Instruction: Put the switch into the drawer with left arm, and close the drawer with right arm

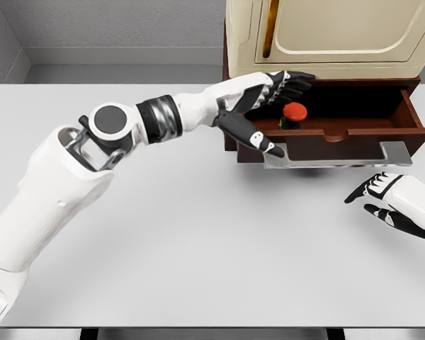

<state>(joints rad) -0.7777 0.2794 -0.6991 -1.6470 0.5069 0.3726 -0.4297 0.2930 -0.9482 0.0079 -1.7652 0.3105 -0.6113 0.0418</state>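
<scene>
Red round switch [294, 113], wood drawer [340, 131] open

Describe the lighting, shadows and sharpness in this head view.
Head view: even, soft simulator light, everything sharp, no blur or glare; the white table is almost shadowless, with faint shade under the open drawer, whose inside is dark around the red switch; the left hand reads clearly against it.

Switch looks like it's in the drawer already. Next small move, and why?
Probably withdraw the left hand back out over the table. The switch sits inside the open drawer, apparently free of the open fingers, and the left hand reaches over the drawer's near corner. The right hand waits open, below the handle.
</scene>
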